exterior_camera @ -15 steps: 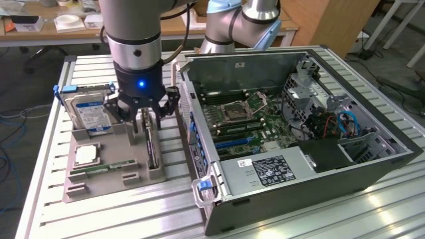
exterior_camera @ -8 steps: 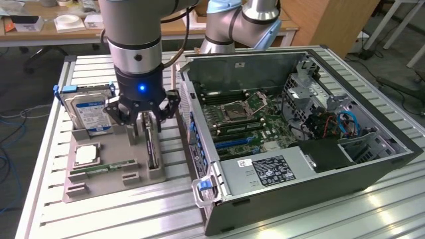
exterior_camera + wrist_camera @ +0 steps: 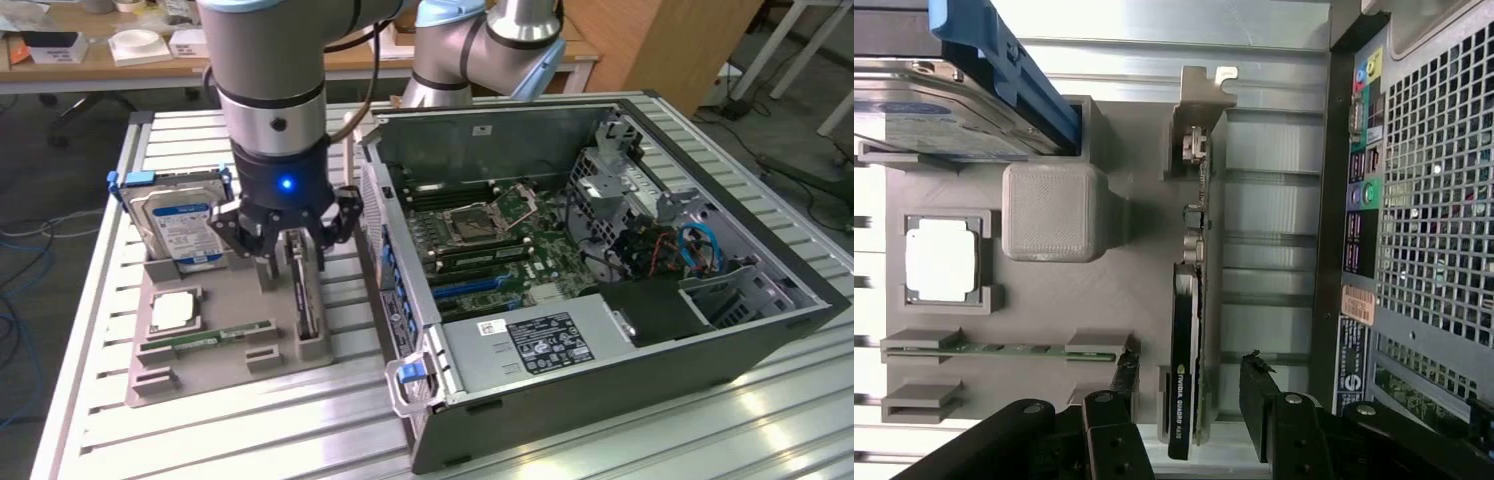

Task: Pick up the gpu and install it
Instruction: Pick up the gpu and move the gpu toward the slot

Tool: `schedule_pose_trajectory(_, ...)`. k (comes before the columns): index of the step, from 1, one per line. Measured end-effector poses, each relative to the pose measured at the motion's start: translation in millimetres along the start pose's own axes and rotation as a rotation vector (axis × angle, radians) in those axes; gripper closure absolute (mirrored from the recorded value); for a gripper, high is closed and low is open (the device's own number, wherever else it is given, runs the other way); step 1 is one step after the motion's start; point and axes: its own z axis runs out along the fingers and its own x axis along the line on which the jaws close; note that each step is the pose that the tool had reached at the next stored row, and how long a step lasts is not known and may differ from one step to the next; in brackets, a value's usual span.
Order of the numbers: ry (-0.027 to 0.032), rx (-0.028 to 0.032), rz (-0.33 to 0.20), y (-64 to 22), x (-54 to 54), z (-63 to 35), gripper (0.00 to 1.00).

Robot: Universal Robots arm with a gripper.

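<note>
A: Item one: the thin dark circuit card with a black face, the gpu. Location?

B: On the flat grey plastic tray, upright on its long edge in slotted blocks at the tray's rim. This probably leaves both faces free for gripping.

A: Item two: the black-fingered gripper?

B: Above the tray, low around the gpu. Its fingers are apart, one at each face, with gaps visible and nothing clamped.

A: Item three?

B: The open black-and-silver computer case, just beside the tray. The gpu is not yet installed.
</note>
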Motion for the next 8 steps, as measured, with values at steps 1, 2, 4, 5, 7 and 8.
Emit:
schedule_pose_trajectory(1, 0.0000, 0.0000, 0.000, -0.4, 0.0, 0.5, 0.47)
schedule_pose_trajectory(2, 0.0000, 0.0000, 0.000, -0.7, 0.0, 1.0, 0.47)
schedule_pose_trajectory(4, 0.0000, 0.0000, 0.000, -1.0, 0.1, 2.2, 0.47)
schedule_pose_trajectory(5, 0.0000, 0.0001, 0.000, -1.1, 0.0, 3.0, 0.47)
schedule_pose_trajectory(7, 0.0001, 0.0001, 0.000, -1.2, -0.1, 5.1, 0.47)
schedule_pose_trajectory(8, 0.0001, 0.0000, 0.000, -1.2, -0.1, 6.1, 0.47)
